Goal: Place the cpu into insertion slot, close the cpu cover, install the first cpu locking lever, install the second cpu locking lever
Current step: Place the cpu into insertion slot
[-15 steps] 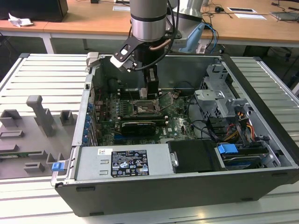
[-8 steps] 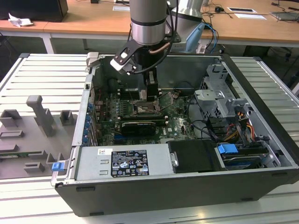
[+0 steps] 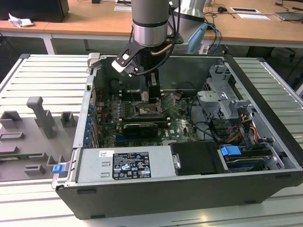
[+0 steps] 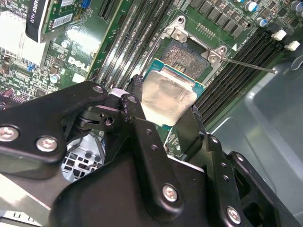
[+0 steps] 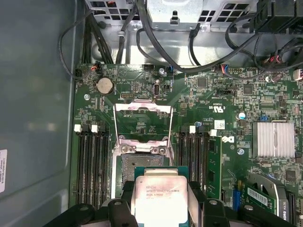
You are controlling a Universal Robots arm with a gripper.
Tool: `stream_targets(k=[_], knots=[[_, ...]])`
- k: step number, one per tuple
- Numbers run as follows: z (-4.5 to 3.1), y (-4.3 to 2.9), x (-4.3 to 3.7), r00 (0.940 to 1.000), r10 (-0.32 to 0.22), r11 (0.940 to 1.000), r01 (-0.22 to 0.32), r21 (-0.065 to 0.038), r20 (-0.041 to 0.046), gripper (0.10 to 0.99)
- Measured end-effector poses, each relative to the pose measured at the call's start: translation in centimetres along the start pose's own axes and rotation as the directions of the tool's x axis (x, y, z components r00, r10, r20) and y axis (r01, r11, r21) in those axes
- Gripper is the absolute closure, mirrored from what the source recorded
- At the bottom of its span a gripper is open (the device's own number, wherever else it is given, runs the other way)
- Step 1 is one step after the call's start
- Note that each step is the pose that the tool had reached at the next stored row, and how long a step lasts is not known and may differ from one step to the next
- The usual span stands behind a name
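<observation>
pincer [image 4: 164,97] w/ cpu [image 5: 158,198] near insertion slot [image 4: 184,54]; cpu cover [image 5: 143,108] up, mem slots [image 5: 90,165] flanking

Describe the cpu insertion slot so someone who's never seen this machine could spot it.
Inside the computer case, find the green motherboard. The insertion slot lies between two banks of long memory slots, by the cpu in the gripper. It alone is square, dark and metal-rimmed.
</observation>
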State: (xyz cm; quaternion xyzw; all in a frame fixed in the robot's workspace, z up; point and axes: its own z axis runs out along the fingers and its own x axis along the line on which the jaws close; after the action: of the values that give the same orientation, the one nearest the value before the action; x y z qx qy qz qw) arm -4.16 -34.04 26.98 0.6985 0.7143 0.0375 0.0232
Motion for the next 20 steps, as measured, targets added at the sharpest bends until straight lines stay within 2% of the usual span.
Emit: stream_targets(k=[3, 5, 8, 20], knots=[[0.06, 0.00, 0.22, 1.0000, 0.002, 1.0000, -0.002, 0.000, 0.0005, 0.557], [0.63, -0.04, 0.48, 1.0000, 0.010, 1.0000, -0.010, 0.000, 0.0012, 0.557], [1.01, -0.08, 0.48, 0.9999, 0.010, 0.9999, -0.010, 0.000, 0.0012, 0.557], [1.50, -0.12, 0.47, 0.9999, 0.010, 0.9999, -0.010, 0.000, 0.0013, 0.557]])
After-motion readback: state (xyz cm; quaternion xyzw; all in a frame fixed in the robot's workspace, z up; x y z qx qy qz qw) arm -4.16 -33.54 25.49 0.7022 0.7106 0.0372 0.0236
